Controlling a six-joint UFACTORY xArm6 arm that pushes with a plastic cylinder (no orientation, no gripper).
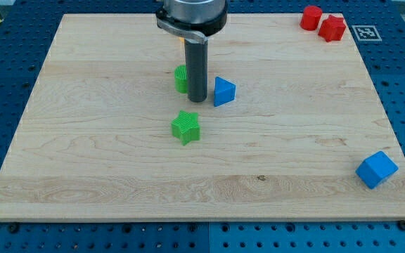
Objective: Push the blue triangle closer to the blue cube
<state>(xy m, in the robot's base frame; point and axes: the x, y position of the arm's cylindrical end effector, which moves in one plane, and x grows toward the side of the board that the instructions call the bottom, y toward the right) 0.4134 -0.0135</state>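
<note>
My tip (197,100) is the lower end of a straight dark rod, so there are no fingers to stand wide or narrow, and it holds nothing. It rests on the bench (104,176) just left of the blue triangle (223,91), which lies at its 3 o'clock. The two do not touch; a narrow strip of wood shows between them.

At the tip's 9 o'clock, close against the rod, sits a green block (181,79). The rod covers its right part, so its shape is hard to make out. At about 7 o'clock from the tip, a little apart, lies a green star-shaped block (185,126), fully in sight.

The blue cube (376,169) lies far off at about 4 o'clock from the tip, near the bench's lower right corner, well apart from the blue triangle.

At about 2 o'clock, by the bench's upper right corner, two red blocks sit touching or nearly so: a red block (311,17) of unclear shape, and a red star-shaped block (332,27) just to its right.

The arm's grey housing above the rod is cut off by the view's top.
</note>
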